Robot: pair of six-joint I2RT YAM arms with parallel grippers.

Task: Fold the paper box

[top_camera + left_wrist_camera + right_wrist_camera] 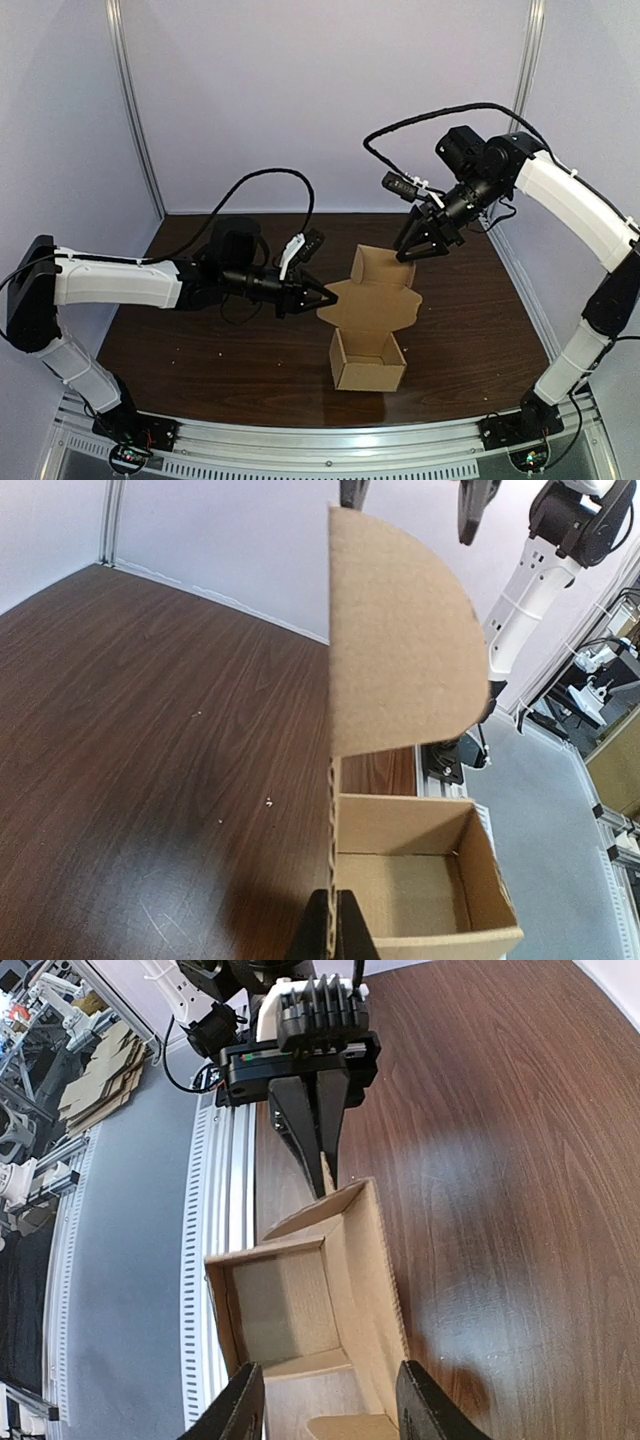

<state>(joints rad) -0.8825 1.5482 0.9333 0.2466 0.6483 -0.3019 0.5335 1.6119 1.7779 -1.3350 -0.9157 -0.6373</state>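
You have the paper box (368,362) standing near the middle of the table (200,340), a little toward the near edge. Its tray is open upward, and its lid panel (385,270) is raised behind it with rounded ears out to either side. The left gripper (322,296) has its fingers closed flat on a thin edge of card at the box's left side; its own camera shows the sheet edge-on between the tips and one rounded ear (400,650) rising above. The right gripper (420,248) hangs over the top of the lid with its fingers (428,1410) spread wide and holding nothing. Expect the box to be very light and only moderately stiff — corrugated card that bends willingly at its scores but creases or buckles if you press mid-panel. It will likely skate on the smooth, dark wood-grain top unless one hand anchors it. Take hold at edges and near the fold lines, pinching across the sheet rather than pushing on open faces. Around you are pale walls (320,90) close behind and at the sides, and a metal rail (330,430) along the near edge — there is little room to swing wide.
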